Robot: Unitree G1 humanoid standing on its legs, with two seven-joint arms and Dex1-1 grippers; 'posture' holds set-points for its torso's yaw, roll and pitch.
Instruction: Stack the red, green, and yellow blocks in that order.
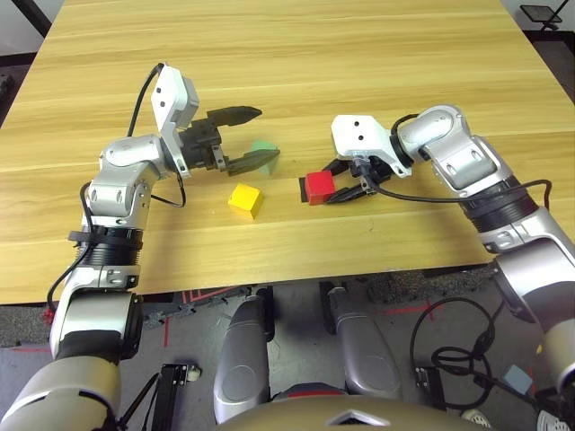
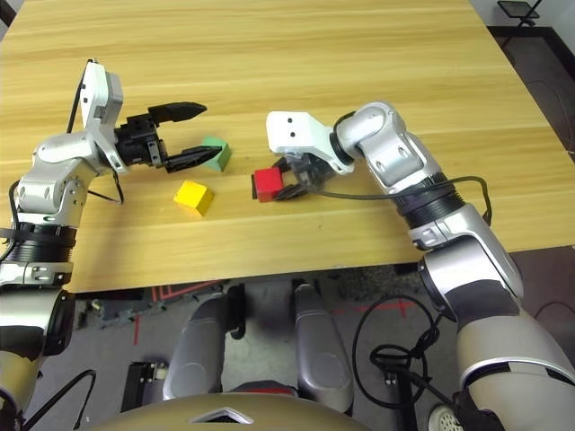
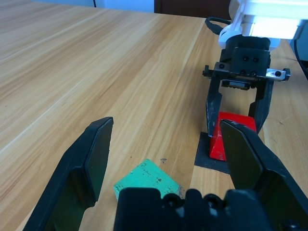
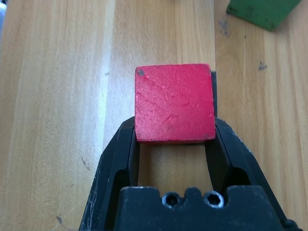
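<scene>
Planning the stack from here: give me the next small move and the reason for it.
Probably open the right gripper to release the red block. The left fingers are open with the green block below them, not yet gripped. The right gripper is shut on the red block, which sits over the black patch, so green goes on next.

Green block (image 1: 261, 147) behind yellow block (image 1: 244, 199), red block (image 1: 318, 187) perhaps rightmost.
</scene>
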